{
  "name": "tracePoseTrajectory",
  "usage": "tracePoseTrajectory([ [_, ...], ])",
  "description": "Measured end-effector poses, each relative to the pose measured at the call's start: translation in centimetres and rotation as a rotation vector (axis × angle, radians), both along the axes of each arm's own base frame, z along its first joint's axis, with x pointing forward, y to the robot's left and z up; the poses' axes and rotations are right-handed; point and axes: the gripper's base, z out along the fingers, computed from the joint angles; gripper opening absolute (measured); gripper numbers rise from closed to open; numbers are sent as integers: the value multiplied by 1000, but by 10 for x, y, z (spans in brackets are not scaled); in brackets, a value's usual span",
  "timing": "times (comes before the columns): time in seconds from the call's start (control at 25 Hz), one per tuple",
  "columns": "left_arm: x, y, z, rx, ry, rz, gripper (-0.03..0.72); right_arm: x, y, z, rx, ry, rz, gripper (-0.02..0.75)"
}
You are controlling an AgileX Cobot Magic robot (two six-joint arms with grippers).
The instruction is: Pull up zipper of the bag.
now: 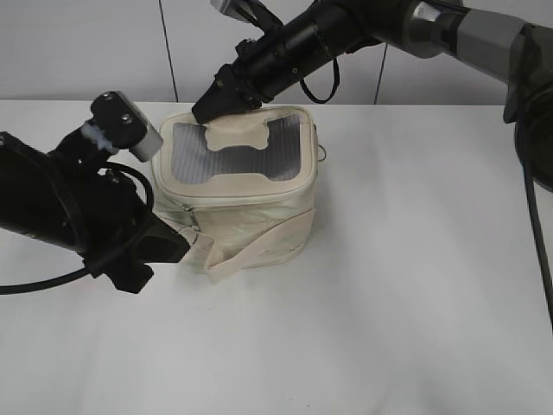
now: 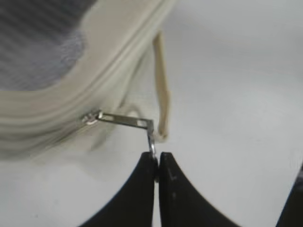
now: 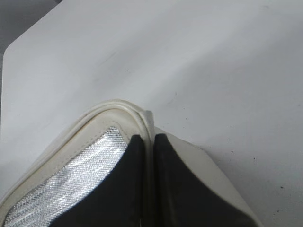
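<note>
Left gripper (image 2: 156,163) pinches the ring pull (image 2: 151,141) at the bag's (image 1: 251,220) front-left corner; zipper (image 2: 111,71) track runs away along the lid rim. Right gripper (image 3: 147,151) pinches the rim near the far corner.

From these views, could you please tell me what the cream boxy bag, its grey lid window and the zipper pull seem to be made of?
The cream boxy bag: likely matte leatherette, softly creased. The grey lid window: apparently fine woven mesh, faintly shiny. The zipper pull: bright silver metal, pinched by the left gripper.
</note>
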Motion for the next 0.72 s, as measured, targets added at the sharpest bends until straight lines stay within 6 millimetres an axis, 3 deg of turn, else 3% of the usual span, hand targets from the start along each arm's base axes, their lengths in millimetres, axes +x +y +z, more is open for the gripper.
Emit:
tracePoseTrajectory([
  [0.12,-9,-16,0,6,-8,-37,-4,0,0,0,-5,19,-18,39],
  [0.28,-9,-19,0,-1,-24,-12,-4,1,-1,0,-2,33,-38,39],
  [0.56,-13,-48,-3,-71,-58,9,-4,2,-1,0,-1,44,-49,39],
  [0.64,-11,-46,-3,-85,-42,38,-1,3,-2,0,1,54,-65,79],
  [0.72,-9,-40,-1,-108,2,62,29,7,-6,3,9,59,-101,193],
])
